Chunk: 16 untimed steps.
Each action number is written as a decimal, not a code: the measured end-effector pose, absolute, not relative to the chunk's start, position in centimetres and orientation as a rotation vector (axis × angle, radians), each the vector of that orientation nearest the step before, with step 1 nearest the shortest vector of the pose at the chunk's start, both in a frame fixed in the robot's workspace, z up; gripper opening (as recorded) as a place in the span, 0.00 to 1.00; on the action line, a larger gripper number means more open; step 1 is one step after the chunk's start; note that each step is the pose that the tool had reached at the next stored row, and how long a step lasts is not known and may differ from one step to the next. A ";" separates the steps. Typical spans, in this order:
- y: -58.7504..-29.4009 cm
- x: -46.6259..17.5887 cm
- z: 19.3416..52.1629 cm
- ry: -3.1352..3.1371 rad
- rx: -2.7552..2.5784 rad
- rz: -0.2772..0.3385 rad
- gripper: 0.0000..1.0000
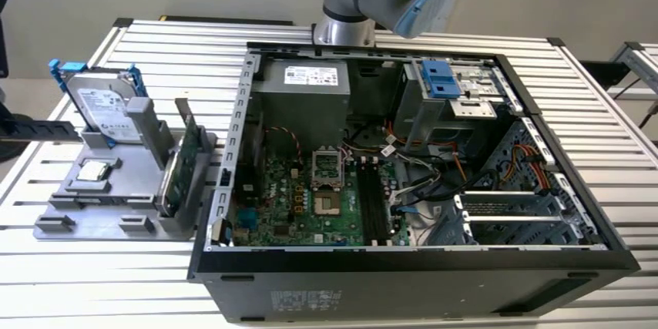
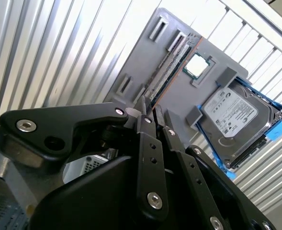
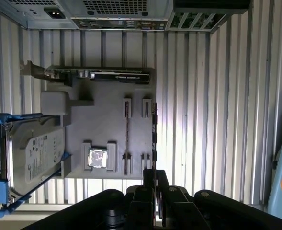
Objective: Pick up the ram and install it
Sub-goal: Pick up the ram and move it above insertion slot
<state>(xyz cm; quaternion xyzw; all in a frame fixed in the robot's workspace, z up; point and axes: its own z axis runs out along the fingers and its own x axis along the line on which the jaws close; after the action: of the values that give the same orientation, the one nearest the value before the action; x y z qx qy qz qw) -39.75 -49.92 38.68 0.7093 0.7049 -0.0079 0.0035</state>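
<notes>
While one ram [image 3: 127, 139] stick stands on edge in the gray tray [image 1: 98, 204] at the exterior view's left, your hand [image 3: 155, 175], closed on another, hangs above and off its line, so lowering straight could strike the tray or clip the standing stick askew.

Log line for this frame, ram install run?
stage: ram grasped and lifted | gripper: holding a ram stick, above gray tray | ram: one in gripper, another on edge in tray slot | PC case: open
</notes>
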 end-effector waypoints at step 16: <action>-49.9 -39.8 39.8 2.209 2.223 -0.024 0.00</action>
<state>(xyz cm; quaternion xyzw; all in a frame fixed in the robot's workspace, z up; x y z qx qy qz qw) -39.75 -49.92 39.81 0.7093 0.7049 -0.0078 0.0036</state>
